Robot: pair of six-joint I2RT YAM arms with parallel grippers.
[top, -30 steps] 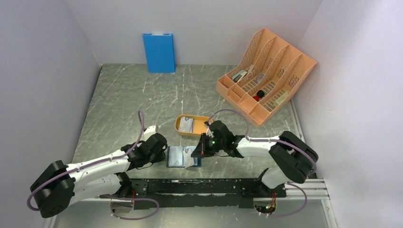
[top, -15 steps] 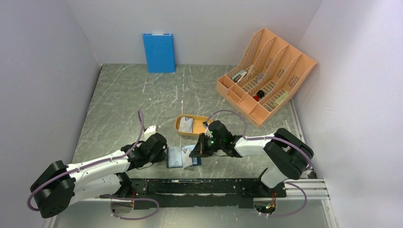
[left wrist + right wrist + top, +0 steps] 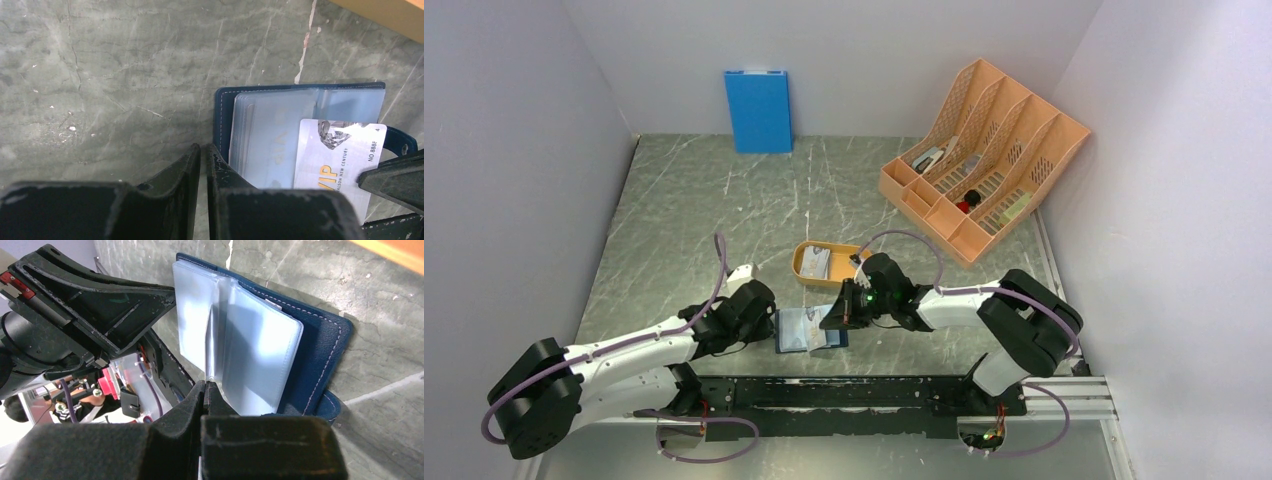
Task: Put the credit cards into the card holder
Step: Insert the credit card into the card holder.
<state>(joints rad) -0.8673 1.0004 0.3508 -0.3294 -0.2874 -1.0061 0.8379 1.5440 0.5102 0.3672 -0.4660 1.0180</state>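
When you read the scene from left to right, you first met the blue flat panel (image 3: 758, 110), which stood upright against the back wall, well apart from both arms. Next came the left gripper (image 3: 204, 150), low over the marbled tabletop (image 3: 704, 220) at the left edge of the card holder (image 3: 270, 125). Its jaws stood narrow, with only a thin slit between them. One finger overlapped the near left corner of the navy cover, and you could not tell whether anything was gripped.

The card holder lay opened on the tabletop between the two grippers, its clear sleeves facing up. Just behind it sat the orange oval tray (image 3: 796, 266), which held the loose credit cards (image 3: 816, 262).

One credit card (image 3: 332, 150), silver-white with "VIP" print, lay over the right part of the sleeves. From the right wrist camera you saw it edge-on between two bundles of sleeves; how far it had entered could not be judged. The right gripper (image 3: 205, 386) had its jaws pressed together on the end of this card.

Farthest right, the orange file rack (image 3: 1036, 118) leaned at the right wall. Its compartments held small items too small to identify.
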